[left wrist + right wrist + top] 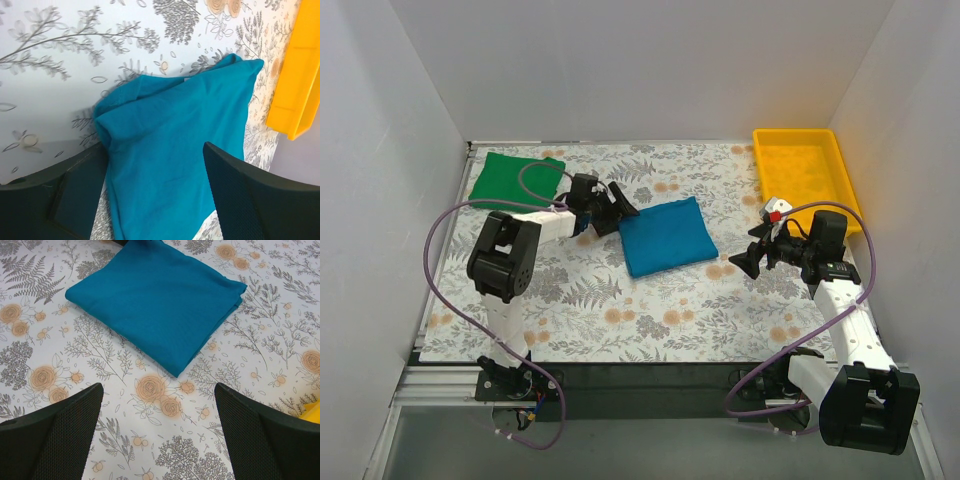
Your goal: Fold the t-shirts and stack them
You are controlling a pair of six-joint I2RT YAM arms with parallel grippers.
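Observation:
The teal-blue t-shirt point(665, 236) lies folded into a rough rectangle in the middle of the floral table; it also shows in the left wrist view point(175, 155) and the right wrist view point(157, 297). The bright green t-shirt point(515, 177) lies folded flat at the back left. My left gripper point(617, 210) is open at the blue shirt's left edge, its jaws standing either side of the cloth and closing on it. My right gripper point(748, 258) is open and empty, to the right of the blue shirt, above bare table.
A yellow plastic tray point(804, 175) stands at the back right, its edge seen in the left wrist view point(297, 85). White walls close in the table on three sides. A black strip runs along the near edge.

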